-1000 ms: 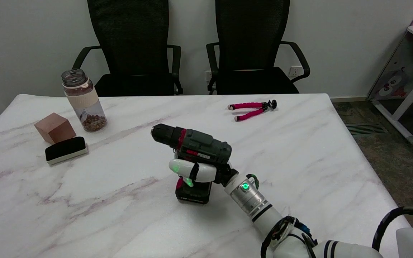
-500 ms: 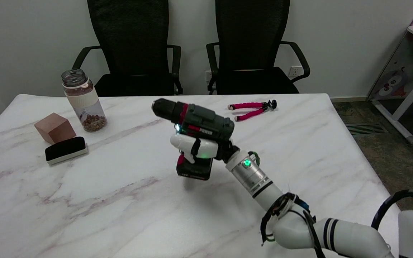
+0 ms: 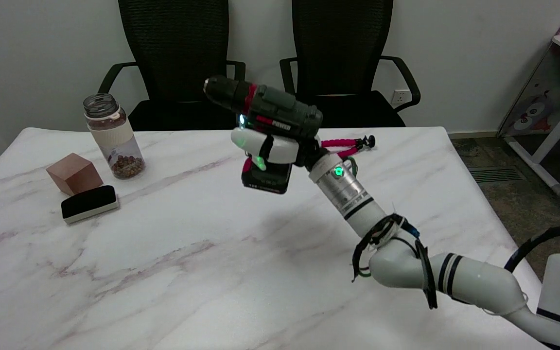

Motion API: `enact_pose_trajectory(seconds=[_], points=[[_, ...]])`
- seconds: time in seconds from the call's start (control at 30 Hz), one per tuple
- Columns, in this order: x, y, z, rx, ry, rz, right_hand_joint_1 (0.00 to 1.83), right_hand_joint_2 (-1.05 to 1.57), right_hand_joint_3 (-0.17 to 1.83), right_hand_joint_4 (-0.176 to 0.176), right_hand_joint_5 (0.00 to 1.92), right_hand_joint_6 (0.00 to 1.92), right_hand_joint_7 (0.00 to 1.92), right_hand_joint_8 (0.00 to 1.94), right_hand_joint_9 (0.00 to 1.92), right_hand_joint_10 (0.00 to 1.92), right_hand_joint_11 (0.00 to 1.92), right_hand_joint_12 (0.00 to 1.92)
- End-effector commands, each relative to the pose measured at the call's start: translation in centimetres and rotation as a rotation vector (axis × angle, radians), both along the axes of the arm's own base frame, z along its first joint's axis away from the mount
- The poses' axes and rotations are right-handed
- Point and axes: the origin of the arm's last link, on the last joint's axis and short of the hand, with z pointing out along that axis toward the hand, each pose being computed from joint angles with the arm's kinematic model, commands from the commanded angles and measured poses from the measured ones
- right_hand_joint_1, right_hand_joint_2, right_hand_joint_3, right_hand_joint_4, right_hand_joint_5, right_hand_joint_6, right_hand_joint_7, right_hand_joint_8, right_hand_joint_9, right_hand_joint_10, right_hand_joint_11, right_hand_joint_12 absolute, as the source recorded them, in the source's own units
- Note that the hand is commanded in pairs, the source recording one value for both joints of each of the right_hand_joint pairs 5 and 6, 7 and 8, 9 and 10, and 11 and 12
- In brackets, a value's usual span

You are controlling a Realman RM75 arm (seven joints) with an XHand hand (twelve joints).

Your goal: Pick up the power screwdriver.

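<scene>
The right hand (image 3: 272,148) is wrapped around the handle of the power screwdriver (image 3: 265,114), its white fingers (image 3: 251,141) curled across the front of the grip just under the motor body; the thumb side is hidden behind the tool. A green light glows on the hand and another on the silver wrist section behind it. The tool hangs in the air above the middle of the desk (image 3: 187,272), nearer the far edge than the near one, with its chuck pointing toward the left side and tipped slightly up. Its battery block sits below the fingers and clear of the marble, with a soft shadow on the surface beneath. A small white light shows at the front of the tool, so the trigger may be pressed, though that cannot be told for sure.

Just behind the wrist, toward the far right corner, lies a small pink-legged tripod (image 3: 345,143), partly covered by the arm. Near the far left corner stands a jar (image 3: 113,136) with brown contents in its bottom, and in front of it, by the left edge, are a brown cube (image 3: 74,173) and a black-topped eraser (image 3: 89,203) close beside each other.

As a judgement, the pick-up looks essentially done: the tool is off the desk and firmly gripped. What is left is only to hold it steady without letting it tilt or slip.
</scene>
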Motion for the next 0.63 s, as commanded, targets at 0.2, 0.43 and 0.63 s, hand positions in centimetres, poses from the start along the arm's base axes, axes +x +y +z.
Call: enact_pose_trajectory(seconds=[0.2, 0.43, 0.63], points=[[8.65, -3.01, 0.52, -0.025, 0.024, 0.164, 0.86, 0.78, 0.59, 0.176, 1.92, 1.92, 1.92, 1.92, 1.90, 1.90, 1.92, 1.92], [7.98, -2.46, 0.06, -0.006, -0.008, 0.130, 0.86, 0.79, 0.60, 0.176, 1.92, 1.92, 1.92, 1.92, 1.91, 1.91, 1.92, 1.92], [7.73, -2.30, 0.34, -0.014, -0.014, 0.128, 0.85, 0.80, 0.64, 0.176, 1.92, 1.92, 1.92, 1.92, 1.91, 1.91, 1.92, 1.92]])
